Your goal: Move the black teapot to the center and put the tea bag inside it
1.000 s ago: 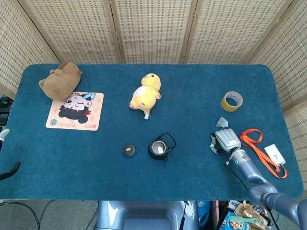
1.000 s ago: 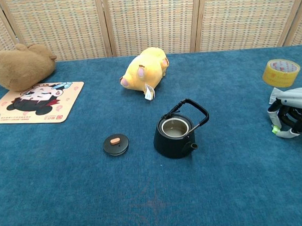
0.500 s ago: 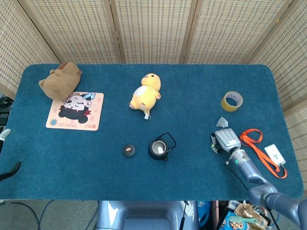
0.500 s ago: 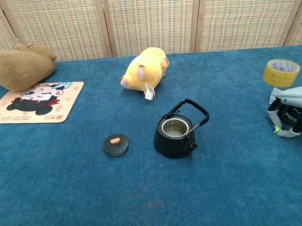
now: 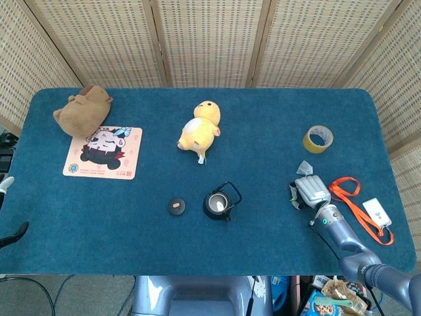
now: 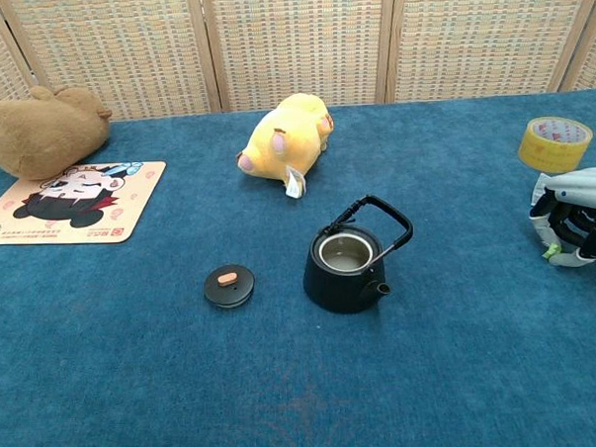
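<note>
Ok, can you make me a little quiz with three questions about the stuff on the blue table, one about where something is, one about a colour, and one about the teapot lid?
1. Where is the lid?
A. on the teapot
B. on the table beside the teapot
C. on the picture mat

2. What colour is the roll of tape?
A. yellow
B. red
C. green

3. Is the teapot open or closed?
A. closed
B. open
C. tipped over

Answers:
1. B, the lid lies flat on the cloth, apart from the teapot.
2. A, the ring near the right hand is yellow.
3. B, you can see inside the upright pot.
</note>
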### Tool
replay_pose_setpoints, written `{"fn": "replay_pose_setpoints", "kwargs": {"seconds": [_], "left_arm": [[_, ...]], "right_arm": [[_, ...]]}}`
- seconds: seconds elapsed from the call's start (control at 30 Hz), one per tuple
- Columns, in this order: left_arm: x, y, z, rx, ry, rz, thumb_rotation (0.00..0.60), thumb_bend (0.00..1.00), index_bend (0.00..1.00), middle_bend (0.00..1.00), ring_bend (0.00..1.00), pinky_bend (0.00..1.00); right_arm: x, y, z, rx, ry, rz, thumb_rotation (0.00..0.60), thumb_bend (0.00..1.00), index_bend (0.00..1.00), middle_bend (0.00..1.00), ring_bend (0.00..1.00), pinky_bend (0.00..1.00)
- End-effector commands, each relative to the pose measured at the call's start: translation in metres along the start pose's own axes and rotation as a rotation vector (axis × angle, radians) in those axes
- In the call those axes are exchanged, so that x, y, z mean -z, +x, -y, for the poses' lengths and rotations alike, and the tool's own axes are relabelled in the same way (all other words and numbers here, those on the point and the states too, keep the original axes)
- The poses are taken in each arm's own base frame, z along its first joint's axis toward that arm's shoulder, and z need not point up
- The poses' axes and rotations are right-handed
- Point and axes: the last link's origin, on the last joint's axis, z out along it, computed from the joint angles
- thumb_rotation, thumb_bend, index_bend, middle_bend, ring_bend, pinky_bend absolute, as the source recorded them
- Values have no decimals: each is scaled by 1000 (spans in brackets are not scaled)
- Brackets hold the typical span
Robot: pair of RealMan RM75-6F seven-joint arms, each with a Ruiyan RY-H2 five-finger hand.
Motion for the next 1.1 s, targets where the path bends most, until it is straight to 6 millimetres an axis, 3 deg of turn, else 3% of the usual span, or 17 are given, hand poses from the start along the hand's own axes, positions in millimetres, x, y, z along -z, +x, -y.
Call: {"fn": "replay_pose_setpoints", "kwargs": {"seconds": [0.03, 0.8, 1.1], "left_arm": [[0, 0, 0, 0, 0, -1, 600, 315, 0, 0, 0, 0], [-2, 2, -2, -1, -8, -3, 600, 315, 0, 0, 0, 0], [-2, 2, -3, 3, -10, -5, 600, 315, 0, 0, 0, 0]], "right_arm": [[0, 1, 0, 0, -1, -2, 600, 713, 656, 832, 802, 888], [17, 33, 10, -35, 58, -107, 600, 748, 675, 837, 802, 888], [28, 62, 22, -88, 113, -194, 600, 757, 681, 839, 802, 888]]}}
